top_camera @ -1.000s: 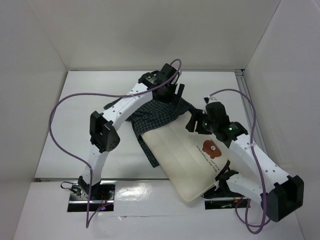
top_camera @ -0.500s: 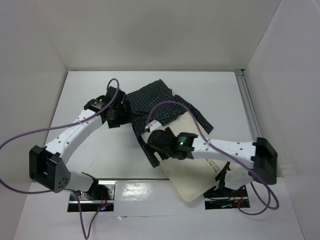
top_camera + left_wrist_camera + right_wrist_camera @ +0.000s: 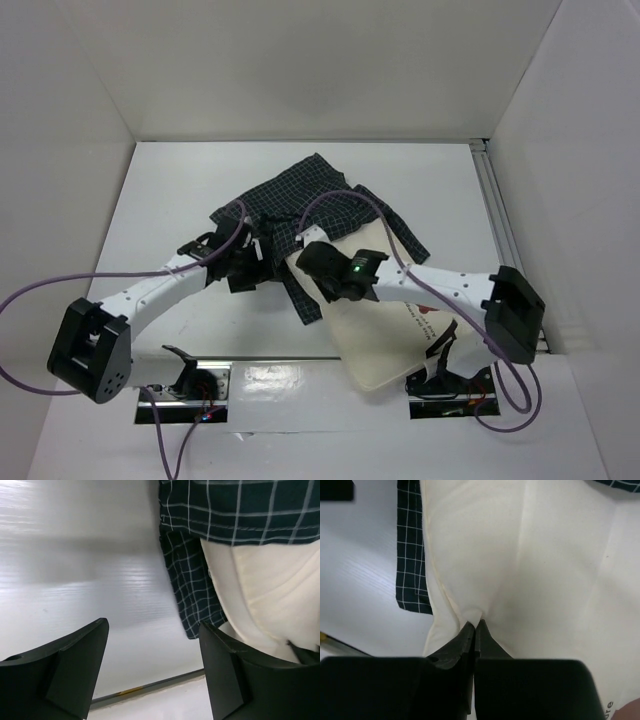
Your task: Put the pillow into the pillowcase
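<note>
The cream pillow (image 3: 385, 345) lies at the near right, its far end tucked under the navy checked pillowcase (image 3: 300, 195). My right gripper (image 3: 326, 284) is over the pillow's left edge. In the right wrist view the pillow (image 3: 540, 565) fills the frame and the right gripper (image 3: 477, 623) is shut on a pinched fold of its cloth. My left gripper (image 3: 258, 268) is low beside the pillowcase's left strip. In the left wrist view the left gripper (image 3: 152, 662) is open over bare table, with the pillowcase (image 3: 192, 587) and pillow (image 3: 272, 595) to its right.
White walls enclose the table on three sides. A metal rail (image 3: 492, 205) runs along the right edge. Purple cables (image 3: 345, 195) loop over the cloth and off to the left. The table's near edge (image 3: 265, 358) is close behind the left gripper.
The right gripper has swung from the pillow's right side to its left edge and shut on a fold there. The left arm has left the pillowcase's far side and come near and low, open.
</note>
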### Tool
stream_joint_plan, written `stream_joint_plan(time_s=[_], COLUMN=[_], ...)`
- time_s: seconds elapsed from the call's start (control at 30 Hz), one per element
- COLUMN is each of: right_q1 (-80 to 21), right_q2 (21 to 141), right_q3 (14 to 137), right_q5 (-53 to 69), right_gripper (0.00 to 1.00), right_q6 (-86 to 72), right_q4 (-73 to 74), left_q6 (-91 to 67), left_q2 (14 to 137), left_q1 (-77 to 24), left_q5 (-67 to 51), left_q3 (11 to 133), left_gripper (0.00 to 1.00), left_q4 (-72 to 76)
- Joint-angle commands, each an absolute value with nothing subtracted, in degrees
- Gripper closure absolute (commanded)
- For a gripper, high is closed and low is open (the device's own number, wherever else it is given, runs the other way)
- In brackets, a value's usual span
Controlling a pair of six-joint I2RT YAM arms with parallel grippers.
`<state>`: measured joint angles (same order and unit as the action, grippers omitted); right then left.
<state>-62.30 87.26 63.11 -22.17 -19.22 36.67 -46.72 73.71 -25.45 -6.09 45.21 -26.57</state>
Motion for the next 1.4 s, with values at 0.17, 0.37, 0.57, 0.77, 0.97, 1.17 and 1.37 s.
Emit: stream_joint_plan(time_s=[0.17,0.37,0.57,0.77,0.97,1.17,1.37], right_q1=[-59.15,-58.62,-56.95,-55.02,-52.56,-52.03,-51.5], right_q2=[77.88,77.87,77.87,78.57,78.57,78.05,77.52], right_q3=[66.26,67.49,67.5,68.73,69.35,69.35,69.35], right_q5=[-14.16,-13.45,-10.99,-9.58,-8.18,-6.95,-6.33], right_gripper=[1.0,1.0,1.0,1.0,1.0,1.0,1.0], right_q6=[-16.61,-16.08,-16.08,-16.08,-15.56,-15.56,-15.56], right_q4=[32.61,33.92,32.78,32.78,33.31,33.93,33.4], left_q6=[-46.58,-47.1,-48.34,-49.83,-47.82,-46.68,-46.05], left_q2=[74.43,80.06,84.81,84.29,83.75,86.74,87.89], left_q1=[-28.12,-28.12,-28.74,-28.74,-28.74,-29.27,-29.27], left_q5=[-14.77,-14.68,-10.64,-9.58,-10.89,-10.38,-11.86], left_q3=[40.44,39.81,41.84,41.31,40.52,41.75,41.13], left_gripper=[0.08,0.13,0.65,0.86,0.17,0.1,0.42], left_q4=[-5.04,1.84,3.6,3.52,4.22,4.22,10.62])
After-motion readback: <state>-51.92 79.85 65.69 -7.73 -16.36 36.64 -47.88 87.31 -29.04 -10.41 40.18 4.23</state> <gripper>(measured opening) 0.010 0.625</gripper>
